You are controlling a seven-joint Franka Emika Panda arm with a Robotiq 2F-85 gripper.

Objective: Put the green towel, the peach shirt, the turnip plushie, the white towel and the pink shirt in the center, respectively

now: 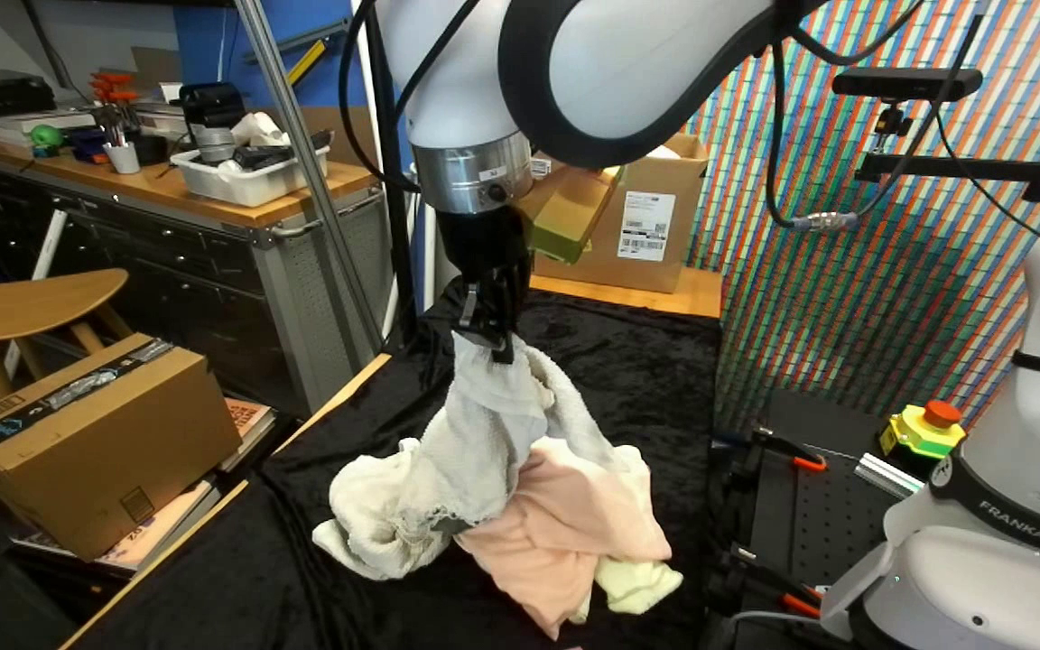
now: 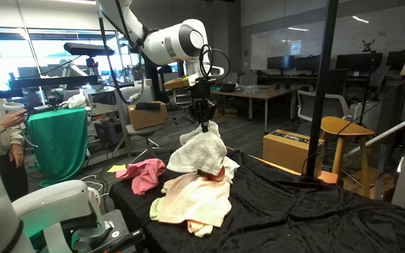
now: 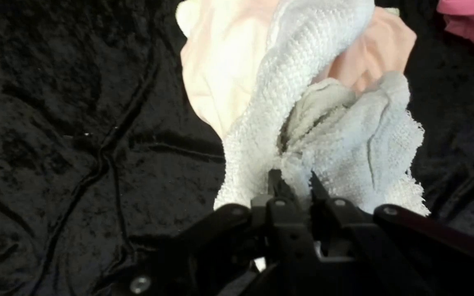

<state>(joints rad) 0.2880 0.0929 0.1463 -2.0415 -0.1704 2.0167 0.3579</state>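
My gripper (image 1: 495,350) is shut on the white towel (image 1: 488,433), which hangs in folds from the fingertips in both exterior views. Its lower part spreads onto the black cloth and over the peach shirt (image 2: 195,200). In the wrist view, towel fabric is pinched between the fingers (image 3: 276,181). Pale yellow-green edges of the green towel (image 1: 637,585) stick out from beneath the peach shirt. A red-orange patch of the turnip plushie (image 2: 217,175) shows under the hanging towel; the rest is hidden. The pink shirt (image 2: 146,175) lies crumpled apart, near the table's edge.
Black cloth (image 2: 294,211) covers the table. A small yellow piece (image 2: 117,168) sits beside the pink shirt. A cardboard box (image 1: 655,217) stands at the table's end, and another box (image 1: 96,442) sits beside the table. A metal pole (image 1: 308,171) rises near the arm.
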